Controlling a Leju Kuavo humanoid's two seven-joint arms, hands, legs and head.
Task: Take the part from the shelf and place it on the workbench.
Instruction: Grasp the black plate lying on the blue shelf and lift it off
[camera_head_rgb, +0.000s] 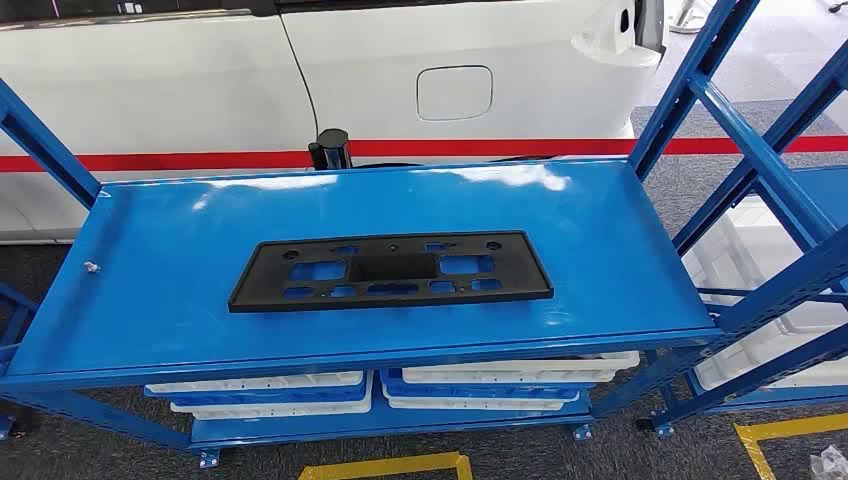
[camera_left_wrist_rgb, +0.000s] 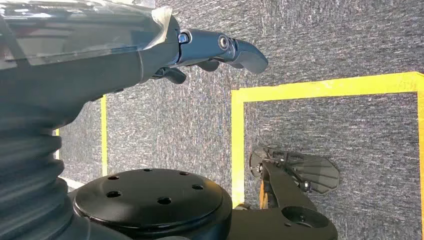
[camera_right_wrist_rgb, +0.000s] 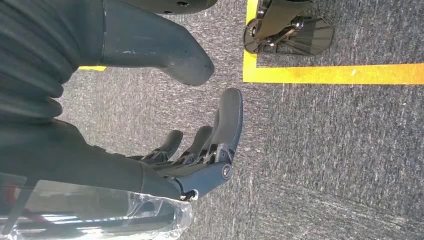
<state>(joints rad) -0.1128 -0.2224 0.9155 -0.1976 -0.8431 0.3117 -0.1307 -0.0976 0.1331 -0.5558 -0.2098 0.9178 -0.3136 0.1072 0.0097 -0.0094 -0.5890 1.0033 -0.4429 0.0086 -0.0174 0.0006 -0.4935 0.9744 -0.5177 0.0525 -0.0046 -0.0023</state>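
Observation:
A flat black rectangular part with several cut-out openings lies in the middle of the blue shelf top in the head view. My left hand hangs over grey carpet in the left wrist view, fingers extended and holding nothing. My right hand also hangs above the carpet in the right wrist view, thumb and fingers apart, with nothing in it.
White trays are stacked on the shelf's lower level. A second blue rack stands at the right. A white car body with a red stripe is behind the shelf. Yellow floor tape marks the carpet.

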